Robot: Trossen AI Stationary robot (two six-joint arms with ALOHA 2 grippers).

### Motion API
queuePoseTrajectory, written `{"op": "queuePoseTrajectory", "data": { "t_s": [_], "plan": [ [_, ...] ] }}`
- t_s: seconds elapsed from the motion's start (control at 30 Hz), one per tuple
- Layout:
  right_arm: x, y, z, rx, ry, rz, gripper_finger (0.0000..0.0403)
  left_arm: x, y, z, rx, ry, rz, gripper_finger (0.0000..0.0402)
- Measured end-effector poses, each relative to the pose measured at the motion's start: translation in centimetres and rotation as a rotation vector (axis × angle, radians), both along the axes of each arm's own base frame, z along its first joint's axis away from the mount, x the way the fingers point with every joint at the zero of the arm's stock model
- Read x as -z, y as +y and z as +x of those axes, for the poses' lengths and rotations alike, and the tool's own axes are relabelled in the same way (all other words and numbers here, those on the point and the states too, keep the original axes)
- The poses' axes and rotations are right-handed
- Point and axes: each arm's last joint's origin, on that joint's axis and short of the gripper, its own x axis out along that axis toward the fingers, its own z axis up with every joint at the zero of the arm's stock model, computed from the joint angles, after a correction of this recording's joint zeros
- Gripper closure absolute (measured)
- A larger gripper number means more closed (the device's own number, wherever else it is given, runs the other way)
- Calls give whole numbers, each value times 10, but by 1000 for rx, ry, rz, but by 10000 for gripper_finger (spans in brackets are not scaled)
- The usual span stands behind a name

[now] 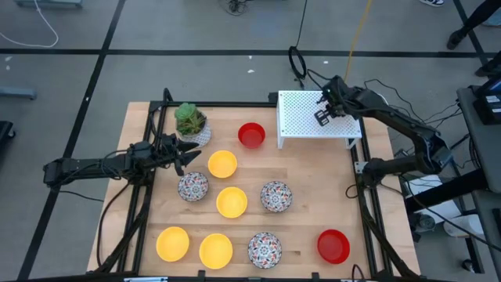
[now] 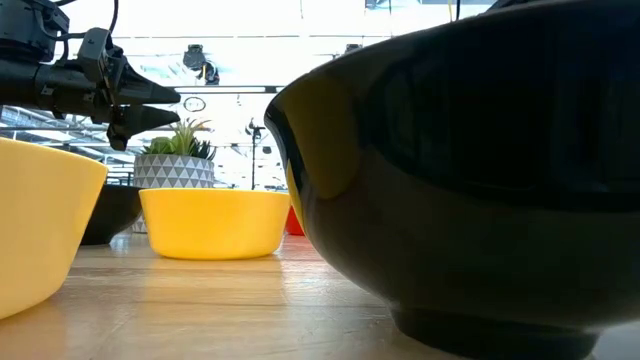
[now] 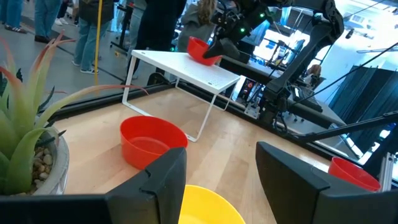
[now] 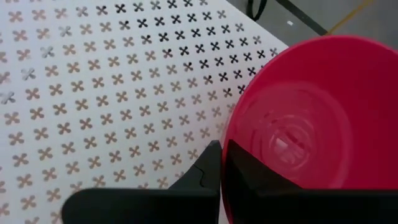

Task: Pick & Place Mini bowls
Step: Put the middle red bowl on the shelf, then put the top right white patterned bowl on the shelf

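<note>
Nearest you, yellow (image 1: pixel 216 250), patterned (image 1: pixel 264 249) and red bowls (image 1: pixel 333 245) sit across the wooden table (image 1: pixel 305 219). Mid-table, your left gripper (image 1: pixel 182 153) hovers beside the plant pot (image 1: pixel 190 121), jaws spread, empty. Farthest, your right gripper (image 4: pixel 221 165) pinches a red bowl's (image 4: pixel 323 118) rim above the white perforated stand (image 1: pixel 305 117).

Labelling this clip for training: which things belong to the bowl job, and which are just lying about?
Job: red bowl pinched in right gripper; yellow bowls; patterned bowls; red bowls on table; open left gripper; white perforated stand, probably the drop spot.
Lying about: potted plant.
</note>
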Motion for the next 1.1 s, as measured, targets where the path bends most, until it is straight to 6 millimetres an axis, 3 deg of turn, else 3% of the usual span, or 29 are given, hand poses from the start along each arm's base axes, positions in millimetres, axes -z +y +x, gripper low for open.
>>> {"op": "queuePoseTrajectory", "data": {
  "t_s": [0.23,0.67,0.9,1.1],
  "plan": [
    [1,-3,3,-7,-6,-12,388,0,0,0,0,0,0,204],
    [-4,2,-2,-17,-7,-26,284,0,0,0,0,0,0,204],
    [-27,24,-11,-69,-74,-93,267,0,0,0,0,0,0,204],
    [-45,59,-9,-248,-317,-7,271,0,0,0,0,0,0,204]
  ]
}}
